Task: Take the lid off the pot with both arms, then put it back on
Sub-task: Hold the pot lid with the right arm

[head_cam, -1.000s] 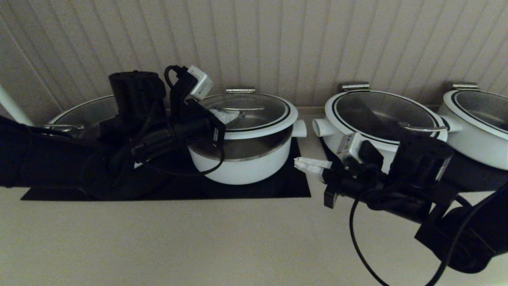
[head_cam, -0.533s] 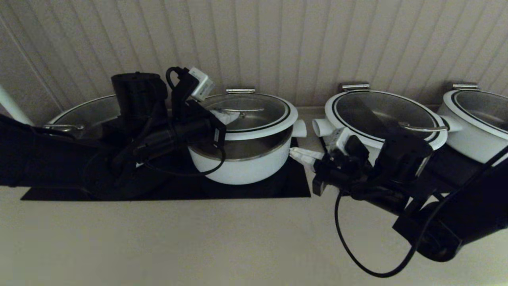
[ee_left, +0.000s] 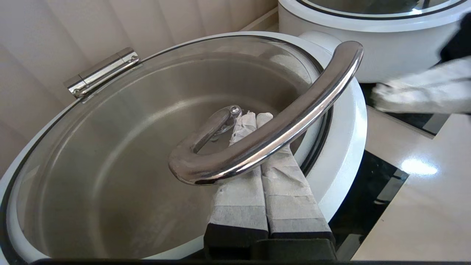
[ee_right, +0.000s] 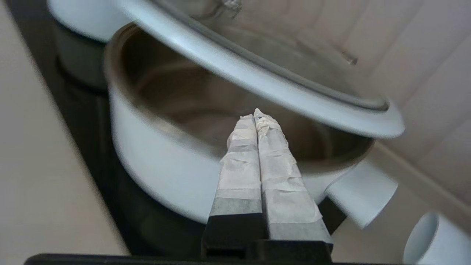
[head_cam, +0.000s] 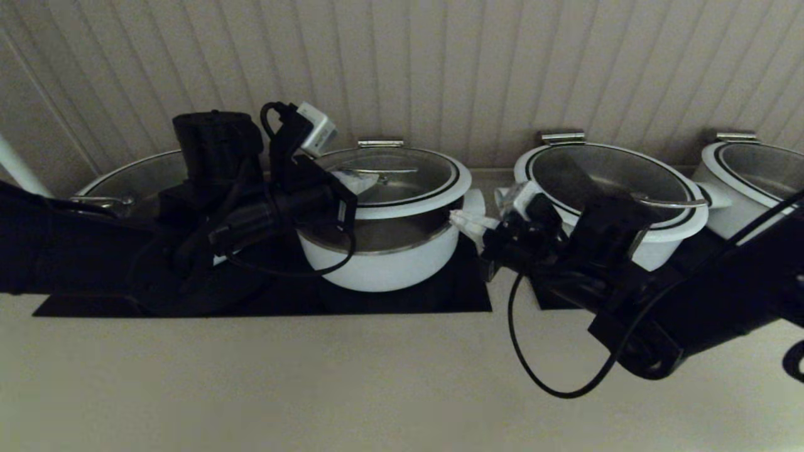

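The lid (head_cam: 402, 176) is raised off the pot (head_cam: 383, 263), with a gap showing the steel lining. My left gripper (head_cam: 361, 183) is shut, its two fingers slid together under the lid's curved steel handle (ee_left: 279, 125) and resting on the glass; in the left wrist view its tips (ee_left: 252, 116) lie near the handle's foot. My right gripper (head_cam: 461, 220) is shut and empty at the pot's right side by the side stub (ee_right: 362, 193). In the right wrist view its tips (ee_right: 255, 114) point into the gap between the pot's rim (ee_right: 154, 173) and the lid's white rim (ee_right: 257, 84).
A wider white pot with a glass lid (head_cam: 603, 182) stands close to the right behind my right arm, another (head_cam: 754, 188) at far right, one more (head_cam: 125, 182) behind my left arm. A black mat (head_cam: 440, 295) lies under the pot. The ribbed wall is right behind.
My right arm has swung left and forward from in front of the mat to the pot's right rim. The left gripper and the raised lid have barely moved.
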